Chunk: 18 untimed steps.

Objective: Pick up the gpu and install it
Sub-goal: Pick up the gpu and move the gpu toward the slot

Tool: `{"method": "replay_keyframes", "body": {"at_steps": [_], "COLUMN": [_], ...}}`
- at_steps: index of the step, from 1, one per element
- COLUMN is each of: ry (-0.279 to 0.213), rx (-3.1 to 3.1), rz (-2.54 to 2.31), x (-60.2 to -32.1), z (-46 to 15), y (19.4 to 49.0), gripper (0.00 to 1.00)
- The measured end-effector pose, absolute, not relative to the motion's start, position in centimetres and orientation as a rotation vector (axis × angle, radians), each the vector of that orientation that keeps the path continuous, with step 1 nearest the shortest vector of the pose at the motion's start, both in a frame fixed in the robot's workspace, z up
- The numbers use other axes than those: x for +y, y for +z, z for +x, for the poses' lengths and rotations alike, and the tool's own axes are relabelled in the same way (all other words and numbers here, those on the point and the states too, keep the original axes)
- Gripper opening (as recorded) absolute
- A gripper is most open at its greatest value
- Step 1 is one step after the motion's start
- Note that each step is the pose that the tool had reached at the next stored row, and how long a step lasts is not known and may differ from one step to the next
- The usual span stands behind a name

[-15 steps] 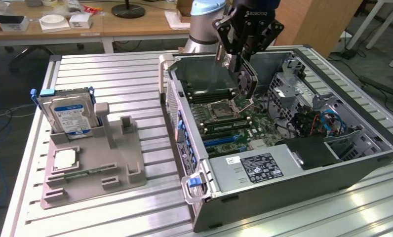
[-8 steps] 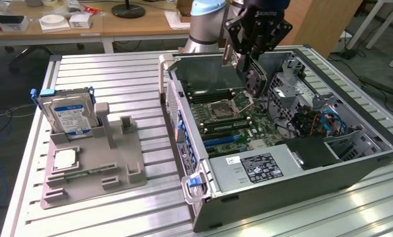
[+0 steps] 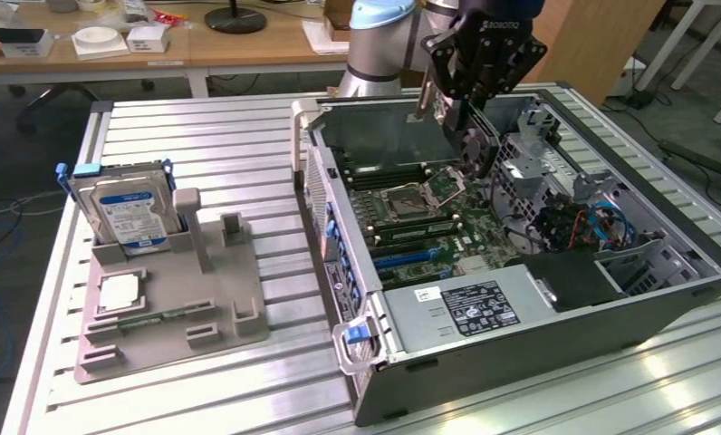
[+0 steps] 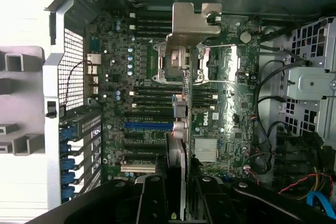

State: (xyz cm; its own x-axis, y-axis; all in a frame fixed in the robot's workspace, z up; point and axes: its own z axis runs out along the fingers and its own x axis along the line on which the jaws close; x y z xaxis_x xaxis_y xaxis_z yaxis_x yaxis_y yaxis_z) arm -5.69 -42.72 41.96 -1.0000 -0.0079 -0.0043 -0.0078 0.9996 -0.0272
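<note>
Gripper [image 3: 467,91]: exterior view, hung over the far end of the open computer case [image 3: 518,349], pinched shut on the gpu [image 3: 479,140]
gpu: dark card held on edge below the jaws, narrow silver bracket [image 3: 431,98] toward the exterior view's left, lower part dipping between the case walls above the motherboard [image 3: 439,227]; contact with the board impossible to tell
CPU socket [image 3: 406,201]: on the board, just nearer the camera than the card
blue slot [image 3: 403,258]: nearer the camera again, well apart from the card
grey holder [image 3: 222,313]: on the slatted table [image 3: 216,127], at the exterior view's left of the case, carrying an upright hard drive [image 3: 125,213] and a small green memory stick [image 3: 155,319] lying flat
Gripper [image 4: 181,200]: wrist view, black fingers [image 4: 152,198] closed on either side of the card
gpu [image 4: 178,145]: seen edge-on, running out from between the fingers across the motherboard [image 4: 231,108], ending in the silver bracket [image 4: 191,24]
silver bracket: overlapping the CPU socket [image 4: 173,64] as seen from the wrist
blue slot [image 4: 148,126]: beside the card's edge
heatsink [image 4: 206,149]: small silver block just beside the card, on the opposite side from the blue slot
</note>
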Motion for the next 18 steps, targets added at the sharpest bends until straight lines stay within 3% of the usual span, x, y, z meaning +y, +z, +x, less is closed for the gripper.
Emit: {"method": "replay_keyframes", "body": {"at_steps": [18], "ry": [-0.042], "rx": [3.136], "rz": [-0.064], "x": [-42.72], "z": [-5.67], "y": [41.96], "gripper": [0.26]}}
